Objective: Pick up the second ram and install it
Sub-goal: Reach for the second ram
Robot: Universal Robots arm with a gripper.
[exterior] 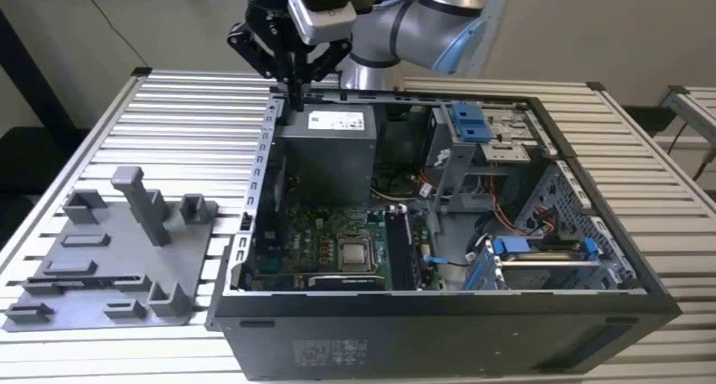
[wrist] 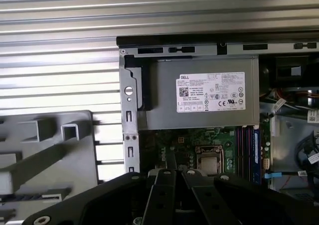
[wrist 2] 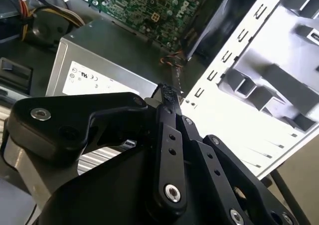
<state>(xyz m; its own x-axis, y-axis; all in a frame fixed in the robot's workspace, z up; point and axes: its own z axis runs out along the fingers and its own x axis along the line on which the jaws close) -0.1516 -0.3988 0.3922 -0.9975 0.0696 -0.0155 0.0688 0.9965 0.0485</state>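
Tray beside case

On the surface [exterior: 168, 99], the tray [exterior: 112, 258] lies at the exterior view's left of the case [exterior: 448, 325]. Inside, the power supply [exterior: 324, 145] sits behind the motherboard [exterior: 302, 241]; the end effector [exterior: 295, 75], clamping the second ram [wrist 2: 168, 92], hangs above it

Matt black claw [exterior: 298, 90], matt grey plastic tray [exterior: 112, 271], ribbed metal table [exterior: 179, 124]
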